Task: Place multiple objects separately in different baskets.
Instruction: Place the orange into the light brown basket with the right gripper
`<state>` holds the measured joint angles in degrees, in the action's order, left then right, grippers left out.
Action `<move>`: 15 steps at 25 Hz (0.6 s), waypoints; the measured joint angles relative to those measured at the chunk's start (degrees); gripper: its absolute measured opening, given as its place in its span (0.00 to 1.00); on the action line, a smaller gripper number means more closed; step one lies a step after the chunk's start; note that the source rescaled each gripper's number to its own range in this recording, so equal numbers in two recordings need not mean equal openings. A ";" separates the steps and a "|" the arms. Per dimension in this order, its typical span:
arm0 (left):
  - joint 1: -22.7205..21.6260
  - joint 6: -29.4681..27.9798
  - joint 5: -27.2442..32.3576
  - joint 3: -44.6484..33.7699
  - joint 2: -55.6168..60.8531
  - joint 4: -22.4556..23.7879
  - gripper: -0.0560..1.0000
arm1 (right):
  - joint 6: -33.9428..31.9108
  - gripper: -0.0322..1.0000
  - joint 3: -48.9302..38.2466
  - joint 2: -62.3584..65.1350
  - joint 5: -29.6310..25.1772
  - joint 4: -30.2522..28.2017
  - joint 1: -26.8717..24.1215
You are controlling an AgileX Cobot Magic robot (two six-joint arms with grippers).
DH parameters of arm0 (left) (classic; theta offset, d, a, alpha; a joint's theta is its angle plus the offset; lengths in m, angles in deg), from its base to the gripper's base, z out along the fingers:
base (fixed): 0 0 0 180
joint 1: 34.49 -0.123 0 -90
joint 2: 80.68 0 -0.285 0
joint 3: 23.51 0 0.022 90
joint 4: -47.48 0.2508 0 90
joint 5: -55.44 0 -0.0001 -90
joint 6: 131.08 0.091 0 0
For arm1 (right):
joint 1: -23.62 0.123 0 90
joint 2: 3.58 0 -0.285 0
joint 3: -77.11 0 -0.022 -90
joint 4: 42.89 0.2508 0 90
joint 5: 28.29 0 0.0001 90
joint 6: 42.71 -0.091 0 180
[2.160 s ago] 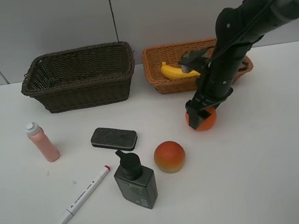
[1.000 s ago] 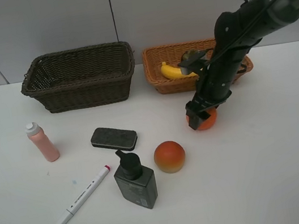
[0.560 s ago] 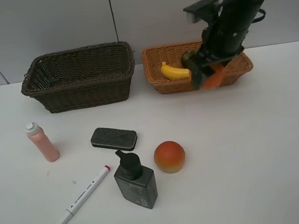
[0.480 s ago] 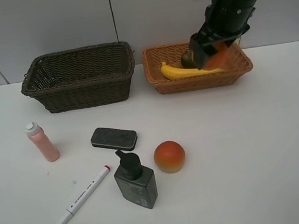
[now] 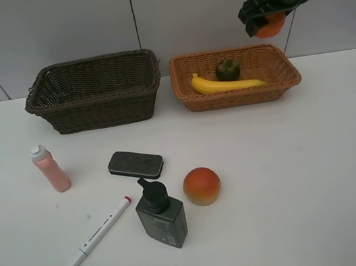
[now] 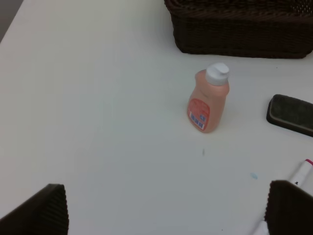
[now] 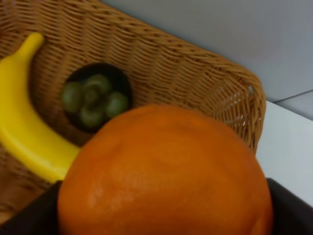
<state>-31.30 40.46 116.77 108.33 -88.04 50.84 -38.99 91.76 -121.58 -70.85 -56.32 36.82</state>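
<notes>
banana (image 5: 225, 85) and mangosteen (image 5: 227, 69) lie below the gripped orange (image 5: 270, 25).

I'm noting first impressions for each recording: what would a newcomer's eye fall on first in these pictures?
The orange, clamped in the right gripper, hangs in the air above the orange-tan basket at the upper right and fills the right wrist view. In that basket lie a yellow banana and a dark mangosteen; on the white table in front, a red-yellow peach sits beside a dark pump bottle.
</notes>
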 joint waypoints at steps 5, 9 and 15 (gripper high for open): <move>0.00 0.00 0.00 0.00 0.00 0.00 1.00 | -0.13 0.86 0.00 -6.63 3.03 0.05 -1.67; 0.00 0.00 0.00 0.00 0.00 0.00 1.00 | -0.13 0.86 0.00 -9.85 3.40 1.53 -1.67; 0.00 0.00 0.00 0.00 0.00 0.00 1.00 | -0.13 0.86 0.00 -10.14 5.20 3.10 -1.67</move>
<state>-31.30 40.46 116.77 108.33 -88.04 50.84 -39.12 91.76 -131.73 -65.65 -53.22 35.15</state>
